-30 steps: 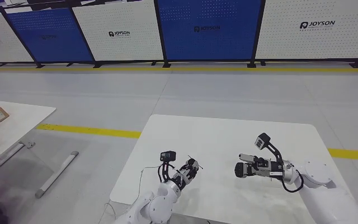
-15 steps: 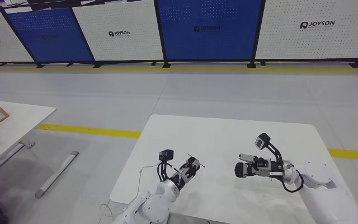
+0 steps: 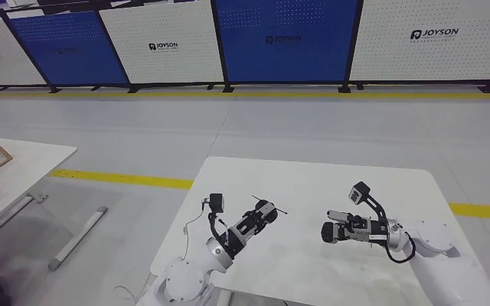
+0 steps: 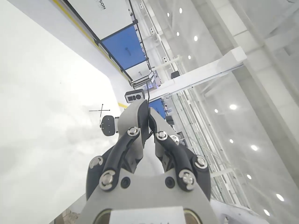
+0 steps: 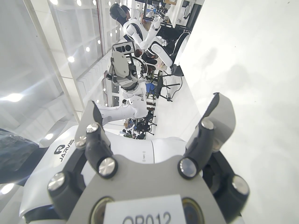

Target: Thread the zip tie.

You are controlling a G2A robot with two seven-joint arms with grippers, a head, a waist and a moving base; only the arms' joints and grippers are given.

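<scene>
A thin black zip tie (image 3: 277, 207) sticks out crosswise from my left gripper (image 3: 266, 213), which is shut on it near the white table's (image 3: 321, 183) front left. In the left wrist view the tie (image 4: 147, 92) rises straight out of the closed fingertips of that gripper (image 4: 147, 111). My right gripper (image 3: 324, 231) hovers a short way to the right, facing the left one. In its own view the right gripper (image 5: 156, 106) is open with nothing between its fingers, and the left gripper (image 5: 121, 71) shows farther off.
The tabletop carries nothing else. Its front edge runs close under both arms. Blue and white partition panels (image 3: 283, 38) stand across the floor behind the table.
The left arm has turned and its gripper has shifted a little up and to the right with the zip tie still in it. The right arm has not moved.
</scene>
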